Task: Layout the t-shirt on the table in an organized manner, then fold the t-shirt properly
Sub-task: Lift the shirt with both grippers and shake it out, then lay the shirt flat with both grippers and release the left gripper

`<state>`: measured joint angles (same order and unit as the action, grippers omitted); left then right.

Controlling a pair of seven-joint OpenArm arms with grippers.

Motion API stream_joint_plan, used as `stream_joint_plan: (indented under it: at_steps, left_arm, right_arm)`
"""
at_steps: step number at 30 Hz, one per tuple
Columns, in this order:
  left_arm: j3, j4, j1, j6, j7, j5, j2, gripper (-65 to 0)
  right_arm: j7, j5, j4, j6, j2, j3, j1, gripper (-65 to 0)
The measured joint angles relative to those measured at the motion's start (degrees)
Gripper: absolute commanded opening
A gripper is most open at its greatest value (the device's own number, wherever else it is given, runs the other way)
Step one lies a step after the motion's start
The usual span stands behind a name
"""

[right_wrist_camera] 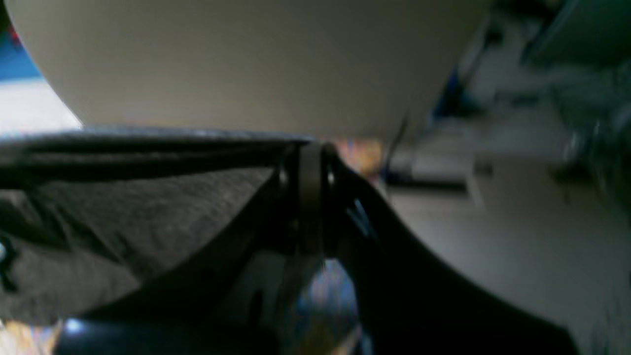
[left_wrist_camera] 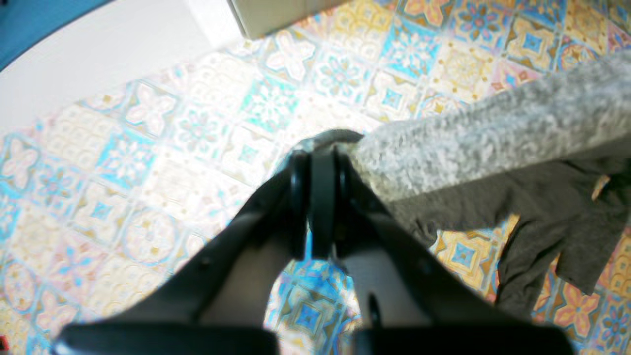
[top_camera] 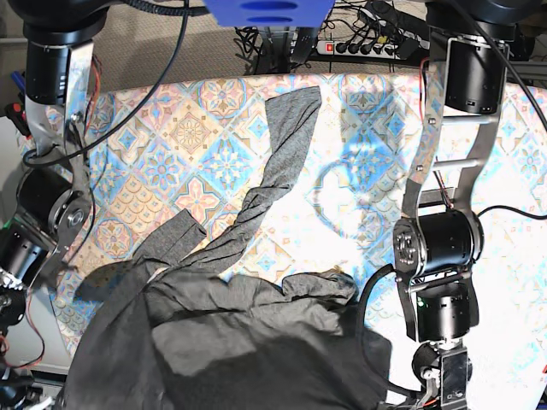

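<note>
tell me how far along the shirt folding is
Early. Done: nothing flat yet; the t-shirt is bunched, one strip trailing across the table. In hand: the left gripper and right gripper each pinch fabric. Left: spreading it flat, then all folds.

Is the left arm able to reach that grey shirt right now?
Yes, it seems so: the left gripper is already shut on an edge of the t-shirt, lifted above the table.

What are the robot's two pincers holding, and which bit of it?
Both hold the t-shirt. The left pincer and the right pincer are each shut on an edge of the fabric; which edge cannot be told.
</note>
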<state>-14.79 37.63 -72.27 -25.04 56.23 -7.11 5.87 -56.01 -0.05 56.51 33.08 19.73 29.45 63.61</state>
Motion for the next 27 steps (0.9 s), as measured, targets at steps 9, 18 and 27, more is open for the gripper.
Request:
stream_joint_plan:
  at_steps: [9,18,27]
  left_arm:
    - [3.61,45.99,17.66,-5.38,13.38,1.51,-1.11,-65.0]
    - [6.1,71.56,49.4,-5.2,15.93,0.94,-0.96,-65.0]
    - [5.53,76.98,71.54,-5.31,17.09,-0.15,-2.75,-65.0]
  right_arm:
    - [-0.52,1.53,17.73,1.22,-2.1,4.79,-24.92,-65.0]
    - [-0.37,0.02,24.57,0.28,-9.55,10.6,-41.68,-65.0]
    - [7.93,0.85,26.1,-0.2,-14.95,14.47,-56.5,-65.0]
